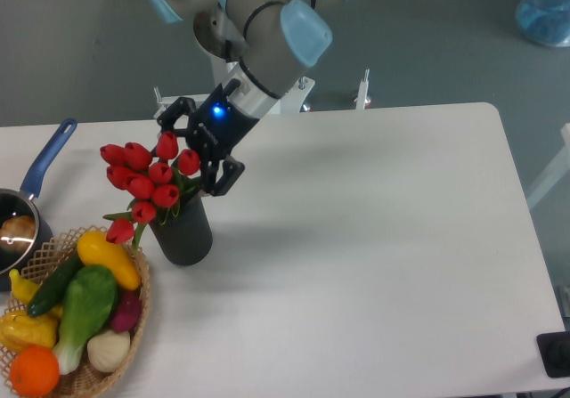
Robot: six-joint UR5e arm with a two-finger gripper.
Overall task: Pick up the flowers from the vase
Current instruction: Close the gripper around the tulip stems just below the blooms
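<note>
Progress: early | flowers (147, 180) still in our vase (183, 229) near table's left edge | gripper (198, 145) spread wide beside blooms | grasp, lift remain

Setting: robotics lab / test bench. Evidence: UR-type arm (267, 24) w/ grey links, blue caps, pedestal-mounted behind white table (374, 264); bare grey floor beyond table. On table's left end, staged props: wicker basket (134, 327) of fake fruit & veg, blue-handled pan (31, 193).
</note>
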